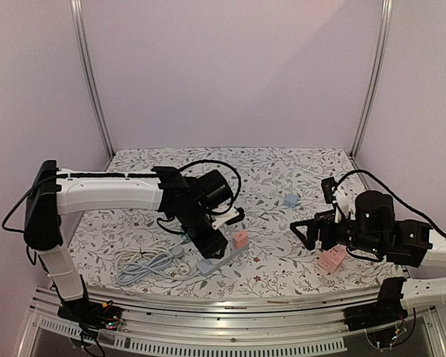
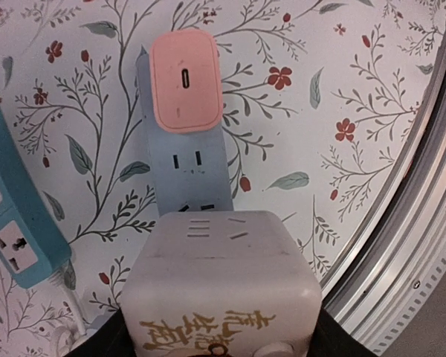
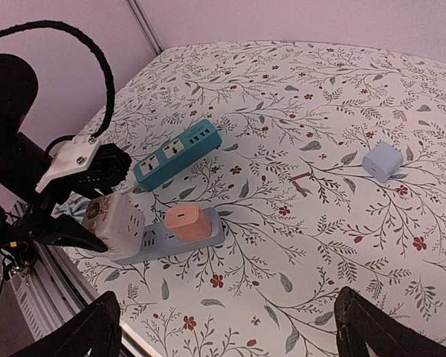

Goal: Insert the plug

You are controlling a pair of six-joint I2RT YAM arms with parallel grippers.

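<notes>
one white plug [image 2: 215,282] upright over grey strip [image 2: 189,167].

Soft, even, pink-tinted light casts faint shadows; the white cube [image 2: 219,286] between the left fingers [image 2: 342,341] is slightly blurred, and the metal rail [image 2: 401,245] right of them bows.

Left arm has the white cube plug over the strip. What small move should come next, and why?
Probably ease the left gripper straight down: its white cube plug sits over the grey strip at its end, beside the pink charger, apparently not seated yet.
</notes>
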